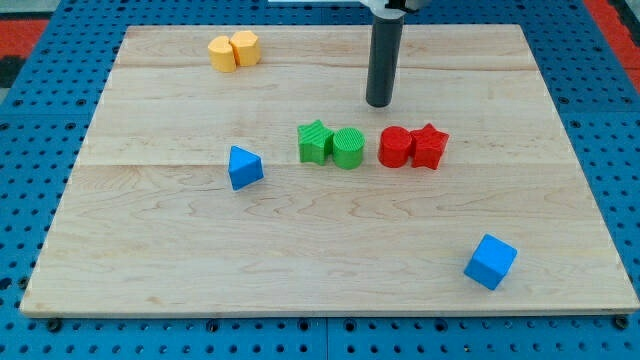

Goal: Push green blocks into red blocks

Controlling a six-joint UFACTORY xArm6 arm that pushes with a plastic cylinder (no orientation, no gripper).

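- My tip (379, 103): a plain rod with no claw to open or close, standing toward the view's top of the gap between the pairs.
- Green star block (314, 141) touches green cylinder (348, 148).
- Red cylinder (395, 147) touches red star block (429, 146), apparently; it sits just beside the green pair.

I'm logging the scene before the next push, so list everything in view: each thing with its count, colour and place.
green blocks: 2, green; a star-like one touching a cylinder on its right, board centre.
red blocks: 2, red; a cylinder touching a star-like one, just right of the green pair, a small gap between the pairs.
yellow blocks: 2, yellow-orange; touching, near the view's top left.
blue triangular block: 1, blue; left of the green pair.
blue cube: 1, blue; the view's bottom right.
wooden board: 1, light wood; on a blue perforated surface.
my tip: 1, dark rod; above the gap between the pairs, touching no block.
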